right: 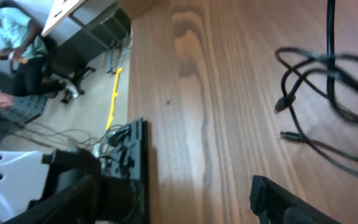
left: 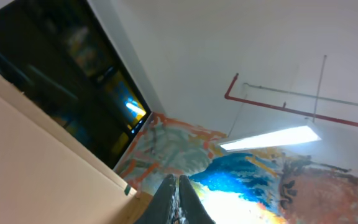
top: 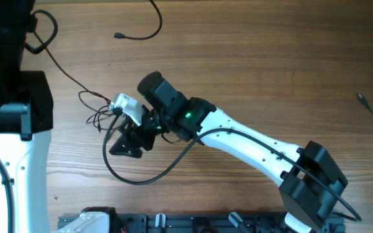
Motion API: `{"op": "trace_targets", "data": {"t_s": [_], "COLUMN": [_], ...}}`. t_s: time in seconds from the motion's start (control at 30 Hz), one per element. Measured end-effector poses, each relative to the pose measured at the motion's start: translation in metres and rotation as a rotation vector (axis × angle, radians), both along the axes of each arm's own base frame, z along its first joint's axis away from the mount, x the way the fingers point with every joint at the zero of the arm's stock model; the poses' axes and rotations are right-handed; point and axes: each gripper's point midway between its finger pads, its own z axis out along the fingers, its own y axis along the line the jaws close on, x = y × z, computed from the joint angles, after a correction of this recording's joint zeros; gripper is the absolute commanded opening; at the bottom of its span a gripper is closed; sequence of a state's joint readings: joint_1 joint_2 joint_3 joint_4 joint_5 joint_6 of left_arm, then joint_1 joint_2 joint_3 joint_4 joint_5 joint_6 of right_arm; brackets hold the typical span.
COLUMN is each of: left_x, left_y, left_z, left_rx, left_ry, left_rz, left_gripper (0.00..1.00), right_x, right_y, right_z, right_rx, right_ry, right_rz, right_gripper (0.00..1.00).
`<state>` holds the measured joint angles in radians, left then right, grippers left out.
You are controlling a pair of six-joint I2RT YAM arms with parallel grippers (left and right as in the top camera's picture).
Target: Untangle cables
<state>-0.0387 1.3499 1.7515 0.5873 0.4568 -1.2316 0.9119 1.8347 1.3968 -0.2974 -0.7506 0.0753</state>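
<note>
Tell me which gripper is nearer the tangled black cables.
Right. The right gripper hangs open just beside the tangled cables, above the wooden surface. The left gripper points upward, well away from them.

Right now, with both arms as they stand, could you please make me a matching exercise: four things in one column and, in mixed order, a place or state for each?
Things:
1. white camera mount
2. right gripper
3. curved cable
4. left gripper

Places or states:
A. pointing up at the ceiling
B. at the top edge of the overhead view, apart from the tangle
C. on the right gripper
D. open, above the table beside the tangle

Pairs: 1-C, 2-D, 3-B, 4-A
</note>
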Motion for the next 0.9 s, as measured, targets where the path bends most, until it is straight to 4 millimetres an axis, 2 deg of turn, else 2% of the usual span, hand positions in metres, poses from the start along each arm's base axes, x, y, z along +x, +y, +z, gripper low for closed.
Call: {"op": "trace_targets", "data": {"t_s": [0.27, 0.5, 0.67, 0.77, 0.9], "left_x": [-0.009, -0.014, -0.028, -0.041, -0.055], "left_y": [0.000, 0.001, 0.003, 0.005, 0.006], "left_z": [0.006, 0.008, 0.015, 0.022, 0.032], "left_rx": [-0.015, -0.028, -0.042, -0.048, -0.052], "left_ry": [-0.034, -0.035, -0.057, -0.082, -0.118], "left_rz": [-0.023, -0.043, -0.040, -0.037, -0.036], "left_gripper": [0.04, 0.04, 0.04, 0.04, 0.04], "right_x": [0.015, 0.017, 0.022, 0.023, 0.026], "right_y": [0.011, 0.013, 0.013, 0.014, 0.017], "right_z": [0.014, 0.015, 0.012, 0.009, -0.015], "right_rx": [0.070, 0.071, 0.057, 0.050, 0.009], "right_ry": [-0.087, -0.106, -0.121, -0.117, -0.085], "right_rz": [-0.036, -0.048, -0.073, -0.080, -0.088], "right_gripper": [0.77, 0.75, 0.75, 0.75, 0.75]}}
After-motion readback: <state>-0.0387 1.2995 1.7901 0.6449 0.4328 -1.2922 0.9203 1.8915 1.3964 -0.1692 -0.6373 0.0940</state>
